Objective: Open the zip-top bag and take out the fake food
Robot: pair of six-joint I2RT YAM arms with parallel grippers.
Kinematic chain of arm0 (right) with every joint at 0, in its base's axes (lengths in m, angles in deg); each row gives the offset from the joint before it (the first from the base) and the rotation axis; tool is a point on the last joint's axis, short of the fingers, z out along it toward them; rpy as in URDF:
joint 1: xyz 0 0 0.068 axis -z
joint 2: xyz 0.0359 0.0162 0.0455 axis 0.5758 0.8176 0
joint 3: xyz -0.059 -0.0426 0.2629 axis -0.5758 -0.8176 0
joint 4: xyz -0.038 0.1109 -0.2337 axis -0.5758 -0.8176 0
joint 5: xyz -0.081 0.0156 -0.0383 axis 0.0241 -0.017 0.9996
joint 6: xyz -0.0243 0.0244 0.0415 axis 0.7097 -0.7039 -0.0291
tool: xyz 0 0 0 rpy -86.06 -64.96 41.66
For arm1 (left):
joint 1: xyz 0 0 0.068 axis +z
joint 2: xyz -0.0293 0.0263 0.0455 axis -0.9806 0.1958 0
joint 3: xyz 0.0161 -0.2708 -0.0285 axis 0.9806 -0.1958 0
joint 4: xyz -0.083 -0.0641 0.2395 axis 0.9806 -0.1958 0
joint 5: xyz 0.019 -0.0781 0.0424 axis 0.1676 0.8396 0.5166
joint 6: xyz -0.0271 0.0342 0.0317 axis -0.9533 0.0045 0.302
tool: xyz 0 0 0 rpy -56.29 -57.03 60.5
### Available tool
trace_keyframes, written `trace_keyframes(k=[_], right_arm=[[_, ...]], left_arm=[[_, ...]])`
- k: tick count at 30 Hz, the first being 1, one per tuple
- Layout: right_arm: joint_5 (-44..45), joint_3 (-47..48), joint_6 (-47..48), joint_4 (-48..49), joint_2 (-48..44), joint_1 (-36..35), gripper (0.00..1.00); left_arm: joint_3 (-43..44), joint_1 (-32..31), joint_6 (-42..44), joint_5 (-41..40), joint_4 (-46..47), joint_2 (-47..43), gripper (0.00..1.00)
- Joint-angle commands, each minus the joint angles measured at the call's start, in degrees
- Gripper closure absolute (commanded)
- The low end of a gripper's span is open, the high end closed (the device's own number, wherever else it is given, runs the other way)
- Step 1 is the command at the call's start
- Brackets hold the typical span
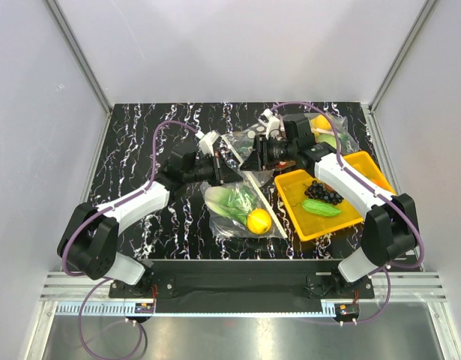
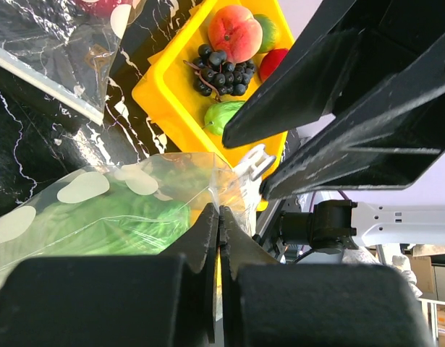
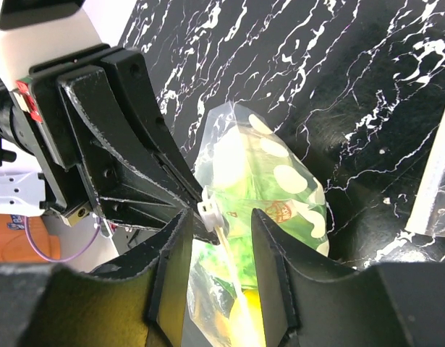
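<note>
A crinkly clear plastic zip-top bag (image 1: 241,214) printed with pale white dots lies on the black white-veined marble-look table (image 1: 140,142), at 6 o'clock from the two meeting grippers in the top view. Its film is wrinkled and glossy, bulging over its contents. Through the film show a green leafy plastic lettuce (image 1: 229,201) towards 10 o'clock and a round yellow plastic lemon (image 1: 258,220) towards 4 o'clock. The mouth end is lifted off the table towards 12 o'clock.

The left gripper (image 2: 219,220) has its jaws pressed together, pinching an edge of the bag's film at the mouth. The right gripper (image 3: 221,220) comes in from 3 o'clock, its jaws parted to a moderate gap. The small white plastic zip slider (image 3: 208,213) and the mouth edge sit in that gap, the slider close against one finger; I cannot tell whether they touch.

At 3 o'clock of the bag, just beside it, stands a shallow yellow plastic tray (image 1: 290,184). It holds a bunch of black toy grapes (image 1: 324,193), a green toy cucumber (image 1: 321,208) at 6 o'clock of the grapes, and a pink-orange toy peach (image 2: 235,32).
</note>
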State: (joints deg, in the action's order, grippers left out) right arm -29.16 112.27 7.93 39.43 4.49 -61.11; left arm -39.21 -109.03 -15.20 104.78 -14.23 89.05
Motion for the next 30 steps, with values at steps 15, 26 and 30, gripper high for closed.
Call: trace_keyframes(k=[15,26,30], right_arm=[[-2.72,3.09,1.57,0.76,0.66,-1.29,0.98],[-5.00,-0.24,-1.41,1.98,-1.89,-1.29,0.99],[-5.71,-1.21,-3.17,3.39,-2.59,-1.20,0.99]], left_arm=[[-0.06,-0.35,0.79,2.18,2.59,-1.99,0.95],[3.89,-0.26,5.00,1.82,0.65,0.64,0.44],[5.56,-0.35,6.41,2.18,-0.31,2.40,0.49]])
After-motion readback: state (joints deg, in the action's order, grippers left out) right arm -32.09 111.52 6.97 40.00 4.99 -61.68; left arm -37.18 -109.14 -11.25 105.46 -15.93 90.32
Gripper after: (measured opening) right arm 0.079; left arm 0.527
